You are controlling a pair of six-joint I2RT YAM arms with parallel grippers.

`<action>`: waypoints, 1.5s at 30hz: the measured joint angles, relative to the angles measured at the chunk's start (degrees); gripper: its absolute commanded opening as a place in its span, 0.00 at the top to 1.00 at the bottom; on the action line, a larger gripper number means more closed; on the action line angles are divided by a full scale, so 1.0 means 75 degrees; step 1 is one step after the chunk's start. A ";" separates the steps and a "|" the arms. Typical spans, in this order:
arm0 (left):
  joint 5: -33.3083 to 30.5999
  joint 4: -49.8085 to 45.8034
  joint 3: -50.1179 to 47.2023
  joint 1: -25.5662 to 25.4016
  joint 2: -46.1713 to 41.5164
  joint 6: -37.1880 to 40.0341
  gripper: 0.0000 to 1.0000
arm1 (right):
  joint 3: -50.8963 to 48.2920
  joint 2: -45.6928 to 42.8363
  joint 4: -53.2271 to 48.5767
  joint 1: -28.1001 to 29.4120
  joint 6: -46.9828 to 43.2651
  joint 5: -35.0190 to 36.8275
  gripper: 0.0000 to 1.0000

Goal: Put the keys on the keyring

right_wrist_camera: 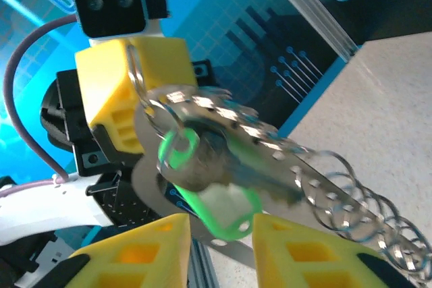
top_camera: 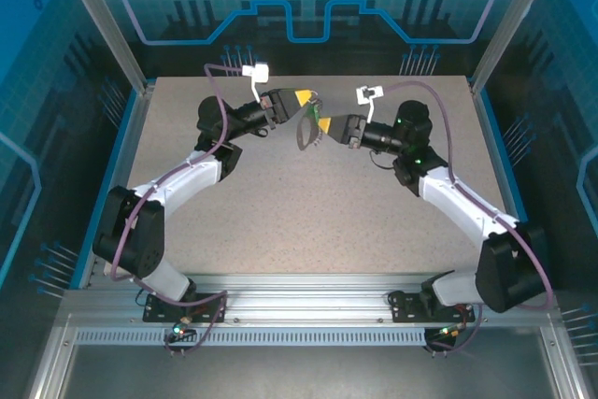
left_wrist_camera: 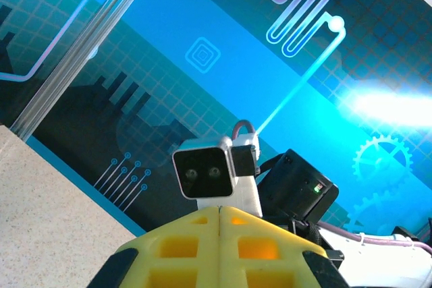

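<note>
Both arms meet above the far part of the table (top_camera: pixel 280 221) with the keyring (right_wrist_camera: pixel 142 160) hanging in the air between them, presumably so that one gripper can steady the loop while the other works the key onto it; lifted clear of the surface, the ring can be turned freely.

The left gripper (left_wrist_camera: pixel 219 247) is just above and beside the keyring; its yellow fingers (left_wrist_camera: pixel 182 247) are pressed flat together with no gap at the seam, and the right wrist view shows a thin silvery wire of the keyring pinched at their tip.

The right gripper (right_wrist_camera: pixel 221 227) sits just below the keyring, on the side opposite the left one; its fingers are only narrowly parted, and the green head of the key (right_wrist_camera: pixel 216 207) fills the gap, though the fingers are opening rather than clamping it.

The key lies against the keyring's dark loop; whether it is already threaded cannot be told; the beaded chain (right_wrist_camera: pixel 337 193) trails off the keyring toward the table.
</note>
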 measured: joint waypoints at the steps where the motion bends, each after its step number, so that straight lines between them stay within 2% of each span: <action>1: -0.0003 0.0003 0.0000 -0.0006 0.0000 -0.0003 1.00 | -0.0117 -0.0125 -0.0082 -0.0076 -0.0015 0.0003 0.66; 6: -0.0003 0.0006 0.0000 -0.0006 0.0000 0.0000 1.00 | -0.0329 -0.0638 -0.0446 -0.0338 -0.0119 0.0119 0.65; 15: -0.0009 0.0073 0.0000 -0.0058 0.0000 -0.0003 1.00 | 0.0195 -0.0930 -0.0565 -0.0356 -0.0087 0.0460 0.48; 30: -0.0067 0.0099 0.0000 -0.0154 0.0000 -0.0003 1.00 | 0.1306 0.0020 -0.0323 0.0038 -0.0035 0.0720 0.47; 34: -0.0067 0.0099 0.0000 -0.0154 0.0000 -0.0006 1.00 | 0.1367 0.0256 -0.0318 0.0105 -0.0017 0.0717 0.53; 45: -0.0067 0.0111 0.0000 -0.0154 0.0000 -0.0006 1.00 | 0.1591 0.0449 -0.0248 0.0198 0.0052 0.0705 0.78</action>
